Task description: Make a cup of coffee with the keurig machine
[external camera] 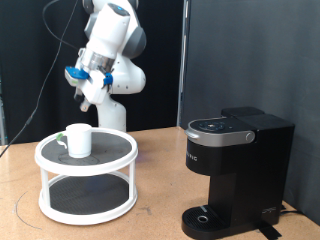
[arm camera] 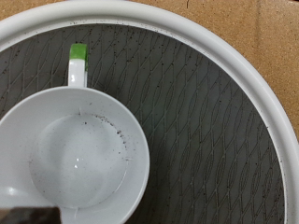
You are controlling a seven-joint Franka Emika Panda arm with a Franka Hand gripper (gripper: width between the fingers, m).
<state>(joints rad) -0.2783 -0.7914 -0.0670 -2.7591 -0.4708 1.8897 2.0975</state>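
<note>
The cup (external camera: 79, 139) is a plain white mug standing on the top tier of a white two-tier round stand (external camera: 118, 155) at the exterior view's left. In the wrist view the cup (arm camera: 79, 163) shows from above, with dark specks inside and a green mark on its handle (arm camera: 78, 58). My gripper (external camera: 91, 96) hangs in the air above the cup, apart from it, holding a dark coffee pod. The keurig machine (external camera: 235, 170) is black and stands at the exterior view's right with its lid down and nothing on its drip base (external camera: 205, 217).
The stand's top tier has a dark mesh surface (arm camera: 206, 121) and a white rim (arm camera: 271, 103). Its lower tier (external camera: 90, 195) is bare. The wooden table (external camera: 160, 190) lies between stand and machine. The white arm base (external camera: 112, 110) stands behind the stand.
</note>
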